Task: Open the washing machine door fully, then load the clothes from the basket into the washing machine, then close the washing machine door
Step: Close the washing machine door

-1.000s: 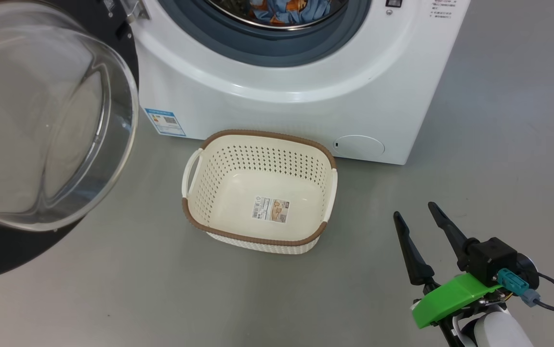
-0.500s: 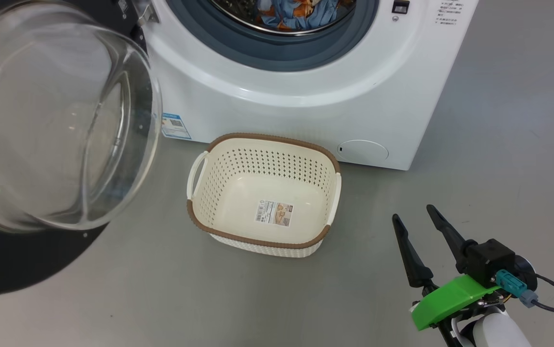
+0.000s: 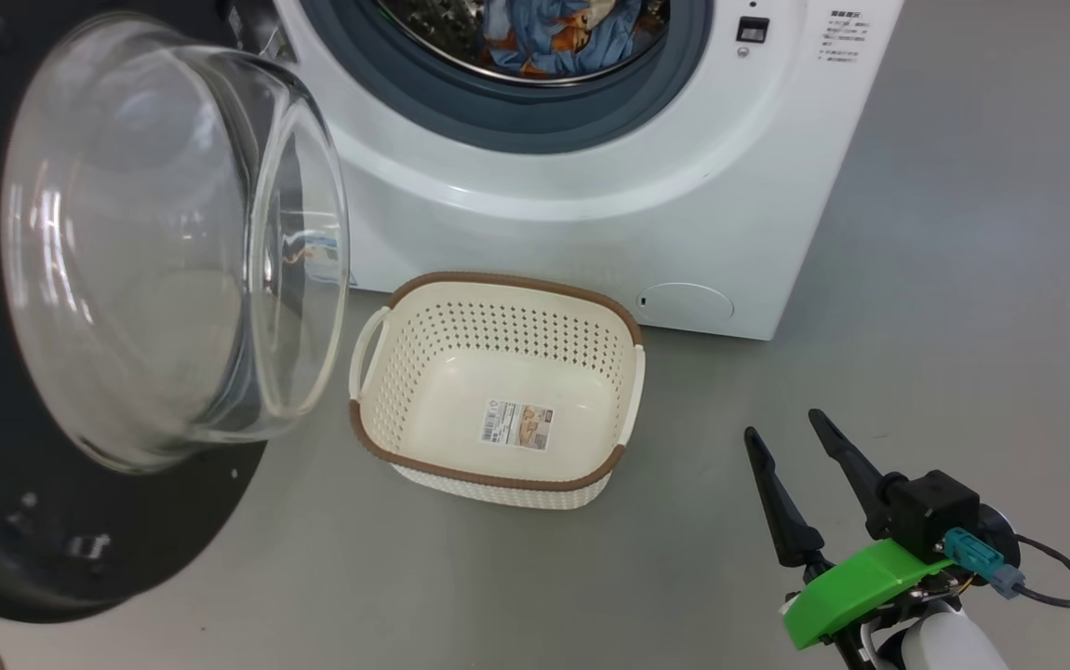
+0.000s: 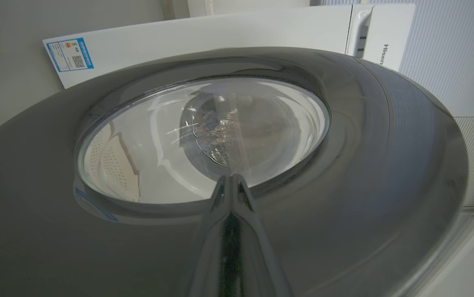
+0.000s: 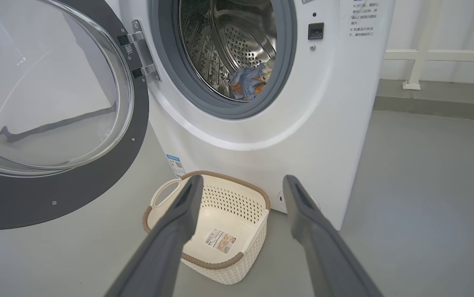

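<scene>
**Door push: follow the hinge arc and finish firmly**

Head view: the clothes [image 3: 561, 37] lie inside the drum of the washing machine [image 3: 591, 214] and the basket [image 3: 498, 470] stands empty on the floor just in front of it, so loading looks done and closing is the step in hand. The washing machine door [image 3: 172, 251] hangs swung out at the left, with its glass bowl facing the opening. The right gripper [image 3: 782, 423] idles low at the right with its fingers spread, holding nothing and well apart from the door.

Left wrist view: the left gripper [image 4: 231, 181] has its two fingers pressed together into one blade. The blade appears laid against the door's glossy outer face, with its tip at the edge of the glass window. Whether it truly bears on the door I cannot tell for certain. I would push with the flat of those closed fingers on the black rim rather than on the glass. The contact is best kept toward the side far from the hinge, where least force is needed, and the wrist should turn with the arc so the tip does not skid.

Right wrist view: the hinge [image 5: 140, 53] sits at the opening's left. No fabric seems to drape over the grey gasket [image 5: 220, 107], so nothing should get trapped. The right arm should stay parked clear of the sweep. The last stretch calls for a firm, square press so the catch engages.
</scene>
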Robot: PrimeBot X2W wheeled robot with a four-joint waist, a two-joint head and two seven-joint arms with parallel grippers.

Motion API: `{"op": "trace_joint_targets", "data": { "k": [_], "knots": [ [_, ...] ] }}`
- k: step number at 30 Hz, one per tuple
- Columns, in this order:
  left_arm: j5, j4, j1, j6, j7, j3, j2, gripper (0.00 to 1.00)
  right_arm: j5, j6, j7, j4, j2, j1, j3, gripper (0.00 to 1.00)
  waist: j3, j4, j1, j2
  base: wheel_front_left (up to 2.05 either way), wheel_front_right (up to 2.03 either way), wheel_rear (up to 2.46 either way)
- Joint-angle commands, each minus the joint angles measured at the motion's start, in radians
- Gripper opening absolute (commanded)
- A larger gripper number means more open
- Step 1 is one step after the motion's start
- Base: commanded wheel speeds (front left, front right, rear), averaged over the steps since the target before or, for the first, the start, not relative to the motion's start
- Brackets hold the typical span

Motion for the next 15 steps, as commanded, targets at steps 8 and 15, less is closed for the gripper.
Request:
{"op": "trace_joint_targets", "data": {
  "k": [8, 15],
  "knots": [
    [-0.066, -0.284, 0.153, 0.047, 0.107, 0.000, -0.075, 0.00, 0.039, 0.009, -0.016, 0.000, 0.008, -0.016, 0.037, 1.00, -0.019, -0.033, 0.0000, 0.0000, 0.00, 0.00, 0.00],
    [-0.067, -0.441, 0.238, 0.068, 0.132, -0.070, -0.193, 0.00, 0.048, 0.009, -0.022, 0.011, 0.009, -0.017, 0.043, 1.00, -0.018, -0.064, 0.0000, 0.0000, 0.00, 0.00, 0.00]
  ]
}}
